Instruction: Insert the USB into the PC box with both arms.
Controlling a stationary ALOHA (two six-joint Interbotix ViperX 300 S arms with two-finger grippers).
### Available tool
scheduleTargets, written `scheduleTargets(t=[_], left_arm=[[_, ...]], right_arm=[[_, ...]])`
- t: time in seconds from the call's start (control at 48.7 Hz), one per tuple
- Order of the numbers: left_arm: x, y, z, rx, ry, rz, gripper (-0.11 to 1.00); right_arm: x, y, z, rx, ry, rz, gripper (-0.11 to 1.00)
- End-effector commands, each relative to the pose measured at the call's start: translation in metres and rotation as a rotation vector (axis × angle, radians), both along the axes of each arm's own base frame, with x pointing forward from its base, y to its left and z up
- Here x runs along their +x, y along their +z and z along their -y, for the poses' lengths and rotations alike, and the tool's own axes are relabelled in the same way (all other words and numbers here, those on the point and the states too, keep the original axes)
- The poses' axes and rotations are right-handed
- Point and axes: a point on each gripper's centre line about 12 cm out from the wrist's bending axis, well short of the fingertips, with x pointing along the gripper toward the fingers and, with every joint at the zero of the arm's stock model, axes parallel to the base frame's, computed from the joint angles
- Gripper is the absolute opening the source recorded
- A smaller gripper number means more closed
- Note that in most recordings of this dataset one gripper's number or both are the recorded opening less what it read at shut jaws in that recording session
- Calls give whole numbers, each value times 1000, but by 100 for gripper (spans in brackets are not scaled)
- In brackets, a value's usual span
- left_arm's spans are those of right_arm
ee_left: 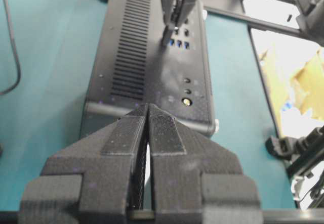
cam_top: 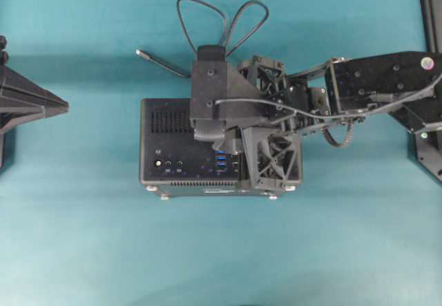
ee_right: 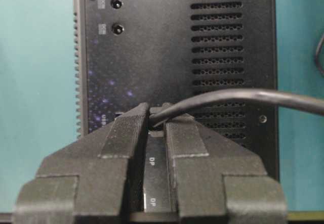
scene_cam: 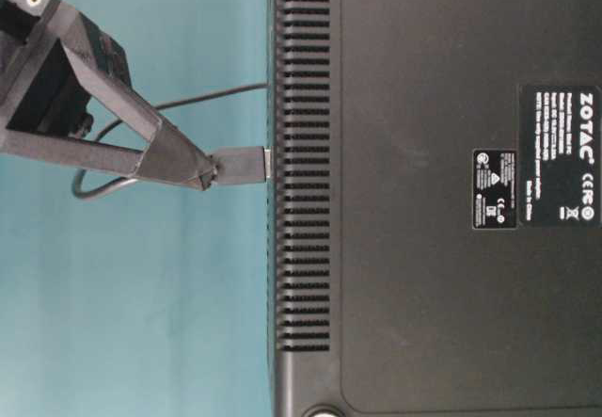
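Observation:
The black PC box (cam_top: 166,147) lies in the middle of the teal table, its port face up, with blue ports (cam_top: 221,159). My right gripper (cam_top: 231,155) points down over it, shut on the USB's black plug (scene_cam: 243,165), whose tip touches the box's face (scene_cam: 282,165) by the blue ports (ee_left: 178,43). In the right wrist view the cable (ee_right: 243,96) leaves my right gripper (ee_right: 156,114) to the right. The cable loops (cam_top: 222,23) behind the box, and its slim end (cam_top: 141,54) lies free. My left gripper (ee_left: 148,108) is shut and empty, far left (cam_top: 63,104) of the box.
A gold round connector (ee_left: 187,101) and two small jacks sit at the box's near end in the left wrist view. The right arm (cam_top: 387,78) spans from the right edge over the box. Frame bars and clutter (ee_left: 304,82) lie beyond the table's edge.

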Motion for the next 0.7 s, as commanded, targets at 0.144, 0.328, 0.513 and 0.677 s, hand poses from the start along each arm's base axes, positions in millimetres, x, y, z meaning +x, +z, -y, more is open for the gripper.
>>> scheduleTargets(t=[0.144,0.328,0.513,0.677], left_arm=[[1,2,0,0,-1,9,0],[2,1,0,-19,2,15,0],[2,0,0,-20,2,14,0],[2,1,0,-19,2,16,0]], right_arm=[[-4,5,-12,28,15,2,10],[-7,3,-26,70,39,-10,10],[-7,3,-24,68,35,-8,10],[-6,2,-9,41,6,-19,10]])
